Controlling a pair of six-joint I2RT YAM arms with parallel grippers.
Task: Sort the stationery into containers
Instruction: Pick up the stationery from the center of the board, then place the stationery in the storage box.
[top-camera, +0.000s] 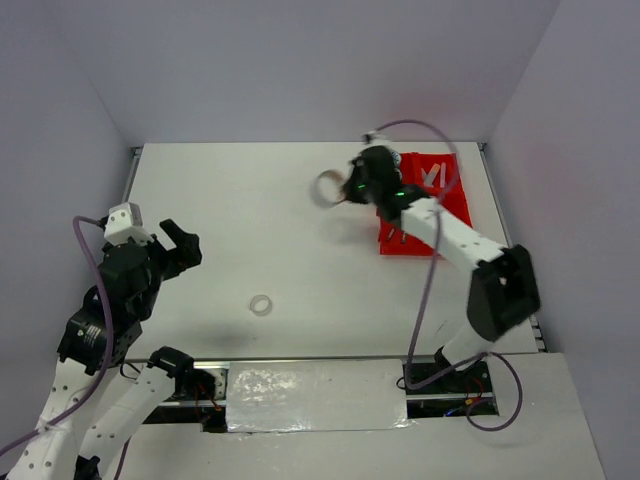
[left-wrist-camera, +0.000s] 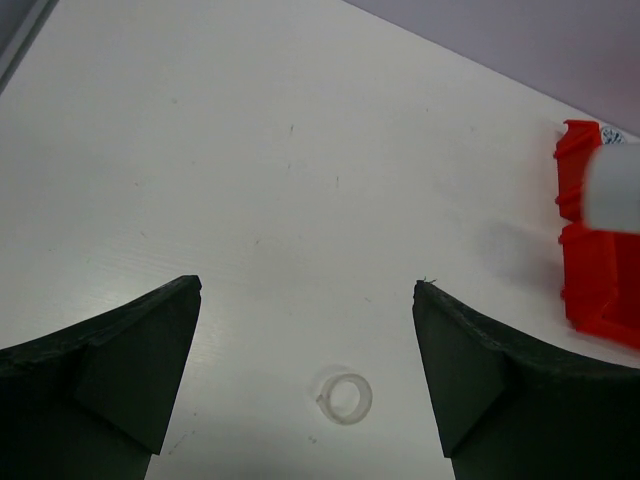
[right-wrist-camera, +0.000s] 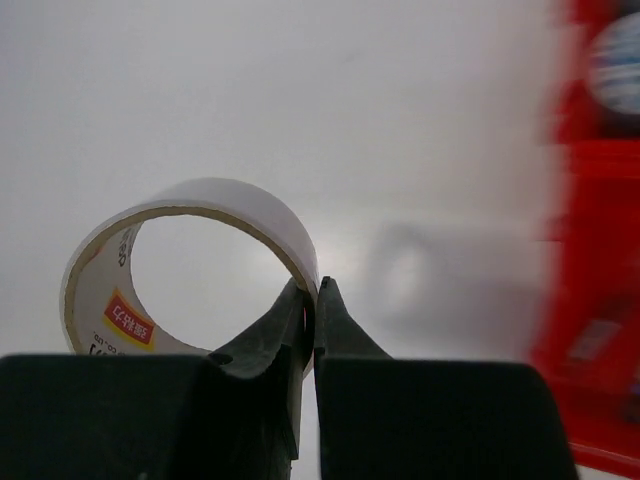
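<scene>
My right gripper (top-camera: 340, 193) is shut on the wall of a large clear tape ring (top-camera: 326, 188) and holds it above the table, left of the red tray (top-camera: 455, 200). In the right wrist view the ring (right-wrist-camera: 240, 205) stands on edge with one finger inside it and one outside, and the gripper (right-wrist-camera: 311, 290) pinches its rim; the tray (right-wrist-camera: 590, 300) is blurred at the right. A small clear tape ring (top-camera: 261, 305) lies on the table near the front. In the left wrist view it (left-wrist-camera: 346, 397) lies between and below my open, empty left gripper (left-wrist-camera: 307, 290).
The tray holds a blue-patterned tape roll (right-wrist-camera: 615, 60) and pens (top-camera: 432, 176) in its far compartments. The right arm's link (top-camera: 450, 235) crosses the tray's front. The tray's edge (left-wrist-camera: 590, 290) shows at the right of the left wrist view.
</scene>
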